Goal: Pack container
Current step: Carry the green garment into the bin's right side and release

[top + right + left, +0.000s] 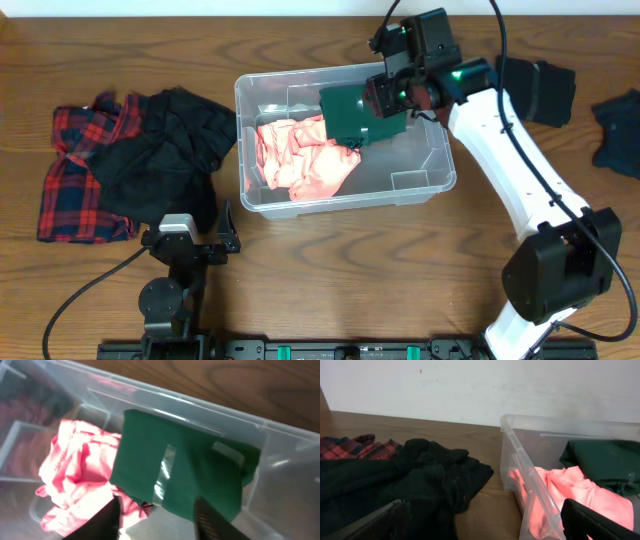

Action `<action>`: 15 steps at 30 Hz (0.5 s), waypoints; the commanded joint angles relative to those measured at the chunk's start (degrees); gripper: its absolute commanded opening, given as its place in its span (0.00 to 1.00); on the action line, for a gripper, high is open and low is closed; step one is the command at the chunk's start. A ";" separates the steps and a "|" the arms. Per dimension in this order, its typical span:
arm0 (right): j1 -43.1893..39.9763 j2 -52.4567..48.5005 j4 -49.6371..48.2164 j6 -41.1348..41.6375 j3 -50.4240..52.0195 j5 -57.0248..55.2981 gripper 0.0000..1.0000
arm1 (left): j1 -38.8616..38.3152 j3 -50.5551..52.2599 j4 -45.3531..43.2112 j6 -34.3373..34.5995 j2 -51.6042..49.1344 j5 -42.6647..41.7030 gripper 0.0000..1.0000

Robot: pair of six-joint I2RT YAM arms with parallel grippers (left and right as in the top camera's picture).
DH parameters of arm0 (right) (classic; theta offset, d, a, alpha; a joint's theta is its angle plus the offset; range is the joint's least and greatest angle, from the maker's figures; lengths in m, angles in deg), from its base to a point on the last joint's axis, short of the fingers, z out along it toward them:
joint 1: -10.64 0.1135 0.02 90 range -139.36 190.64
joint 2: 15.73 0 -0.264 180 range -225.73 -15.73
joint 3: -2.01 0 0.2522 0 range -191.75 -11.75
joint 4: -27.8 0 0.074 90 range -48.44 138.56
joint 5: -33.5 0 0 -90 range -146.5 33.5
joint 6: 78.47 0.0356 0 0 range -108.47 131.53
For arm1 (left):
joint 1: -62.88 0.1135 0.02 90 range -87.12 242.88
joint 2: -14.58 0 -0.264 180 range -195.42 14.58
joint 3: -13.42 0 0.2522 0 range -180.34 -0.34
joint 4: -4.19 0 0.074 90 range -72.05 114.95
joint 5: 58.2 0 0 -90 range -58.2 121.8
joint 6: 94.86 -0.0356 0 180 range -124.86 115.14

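Note:
The clear plastic container (345,205) stands mid-table. It holds a crumpled pink garment (300,155) on its left and a dark green garment (355,115) against its back wall. My right gripper (388,98) hovers over the green garment. In the right wrist view its fingers (162,522) are partly apart, with the green garment (185,470) just beyond them beside the pink one (80,475), so it is partly open and holds nothing. My left gripper (190,240) rests near the front edge, open and empty (485,525), facing the container's corner (530,475).
A black garment (165,155) lies over a red plaid shirt (80,180) left of the container; both also show in the left wrist view (420,480). A dark blue garment (620,130) and a black item (545,90) lie at the far right.

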 commanded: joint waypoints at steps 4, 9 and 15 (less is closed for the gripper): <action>2.01 -2.14 -3.10 1.09 -1.20 -4.83 0.01 | 0.31 0.98 1.92 -0.94 0.11 -0.63 0.98; 2.03 -7.48 -5.25 1.11 -1.20 -4.76 0.01 | 0.28 0.98 1.92 -0.94 0.11 -0.63 0.98; 2.12 -13.90 -9.60 1.99 -1.20 -4.76 0.01 | 0.28 0.98 1.92 -0.94 0.11 -0.63 0.98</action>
